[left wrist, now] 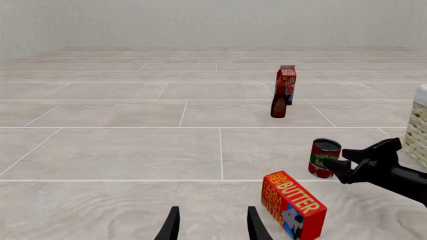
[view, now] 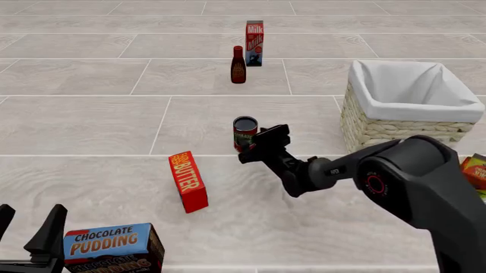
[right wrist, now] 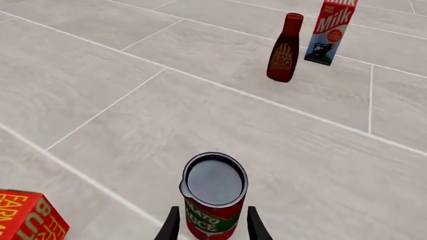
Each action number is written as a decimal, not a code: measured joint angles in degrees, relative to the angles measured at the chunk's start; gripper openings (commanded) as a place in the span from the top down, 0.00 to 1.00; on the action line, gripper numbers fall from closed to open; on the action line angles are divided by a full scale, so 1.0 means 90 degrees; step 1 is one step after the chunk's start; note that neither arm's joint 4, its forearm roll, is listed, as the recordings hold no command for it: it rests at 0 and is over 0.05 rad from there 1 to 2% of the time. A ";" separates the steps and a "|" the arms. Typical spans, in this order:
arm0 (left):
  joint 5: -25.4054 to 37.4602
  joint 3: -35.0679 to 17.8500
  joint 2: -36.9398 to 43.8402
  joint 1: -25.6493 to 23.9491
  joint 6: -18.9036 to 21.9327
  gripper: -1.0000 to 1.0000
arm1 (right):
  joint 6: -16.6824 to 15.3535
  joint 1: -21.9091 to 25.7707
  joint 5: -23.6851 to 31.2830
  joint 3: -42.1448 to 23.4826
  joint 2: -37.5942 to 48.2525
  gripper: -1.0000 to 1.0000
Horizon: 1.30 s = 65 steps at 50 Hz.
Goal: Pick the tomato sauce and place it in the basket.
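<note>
The tomato sauce is a small red can with a green band and a dark metal top. It stands upright on the tiled surface, left of the basket, a big pale wicker square lined with white cloth. My right gripper is open at the can's near side. In the right wrist view its fingers straddle the lower part of the tomato sauce without closing on it. The left wrist view shows the can and the right gripper together. My left gripper stands open and empty at the near left.
A red butter box lies in front of the can, on its left. A chocolate pudding box sits beside the left gripper. Farther back stand a BBQ bottle and a milk carton. Another box shows at the right edge.
</note>
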 measured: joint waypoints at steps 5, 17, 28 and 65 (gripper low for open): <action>0.0000 0.0000 0.0000 0.0000 0.0000 0.00 | 0.0013 -0.0009 0.0035 -0.0060 0.0038 0.00; 0.0000 0.0000 0.0000 0.0000 0.0000 0.00 | 0.0039 -0.0043 0.0105 -0.0171 0.0110 0.00; 0.0000 0.0000 0.0000 0.0000 0.0000 0.00 | 0.0072 -0.0031 0.0169 -0.0248 0.0141 0.00; 0.0000 0.0000 0.0000 0.0000 0.0000 0.00 | 0.0123 0.0017 0.0382 -0.0584 0.0333 0.00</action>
